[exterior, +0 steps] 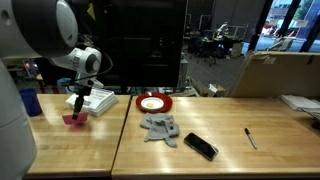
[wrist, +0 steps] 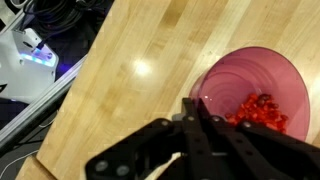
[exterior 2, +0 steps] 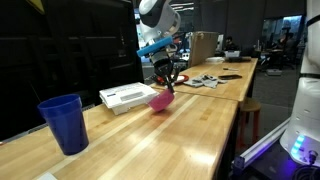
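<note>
The gripper (wrist: 196, 108), jaws nearly together, is pinching the rim of the pink cup (wrist: 250, 75) at its nine o'clock. The translucent cup is tilting, carrying red pieces (wrist: 262, 110) inside.

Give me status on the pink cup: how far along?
Done: the gripper is shut on the rim of the pink cup. In hand: the cup is tilted low over the table, beside the white box, with red pieces inside. Left, probably: the pieces are not out and the cup is not released.
</note>
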`<state>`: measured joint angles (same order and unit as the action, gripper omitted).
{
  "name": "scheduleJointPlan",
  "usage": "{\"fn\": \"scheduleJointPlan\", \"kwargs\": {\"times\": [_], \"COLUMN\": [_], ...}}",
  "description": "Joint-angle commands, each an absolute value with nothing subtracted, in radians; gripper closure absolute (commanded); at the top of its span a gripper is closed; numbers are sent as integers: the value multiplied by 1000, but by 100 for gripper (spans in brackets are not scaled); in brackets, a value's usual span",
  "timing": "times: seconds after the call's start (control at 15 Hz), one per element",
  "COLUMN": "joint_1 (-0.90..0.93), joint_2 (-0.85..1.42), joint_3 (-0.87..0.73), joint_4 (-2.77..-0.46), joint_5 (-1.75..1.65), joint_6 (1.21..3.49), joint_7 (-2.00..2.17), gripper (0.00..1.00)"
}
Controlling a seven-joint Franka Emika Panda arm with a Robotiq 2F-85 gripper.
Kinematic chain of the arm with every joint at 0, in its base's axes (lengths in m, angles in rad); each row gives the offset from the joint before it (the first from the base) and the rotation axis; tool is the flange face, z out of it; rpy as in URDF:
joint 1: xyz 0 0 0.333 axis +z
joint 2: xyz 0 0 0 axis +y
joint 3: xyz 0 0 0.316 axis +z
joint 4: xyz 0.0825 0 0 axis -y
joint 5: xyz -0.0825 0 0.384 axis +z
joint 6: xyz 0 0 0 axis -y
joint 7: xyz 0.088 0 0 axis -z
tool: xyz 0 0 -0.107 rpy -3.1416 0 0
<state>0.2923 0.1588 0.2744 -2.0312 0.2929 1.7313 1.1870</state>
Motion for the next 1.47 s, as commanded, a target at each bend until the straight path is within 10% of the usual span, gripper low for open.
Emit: {"fn": "scheduleJointPlan", "kwargs": {"times": [0.0, 1.33, 1.4], "joint_1": [301, 301, 300], "joint_2": [161, 179, 184], "joint_3": [265, 233, 234], "joint_4": [-2031, -2104, -2100], "joint_5": [294, 371, 374], "joint_6": [1729, 1719, 1703], "joint_7": [1186, 1868, 1870], "gripper": [96, 99, 71]}}
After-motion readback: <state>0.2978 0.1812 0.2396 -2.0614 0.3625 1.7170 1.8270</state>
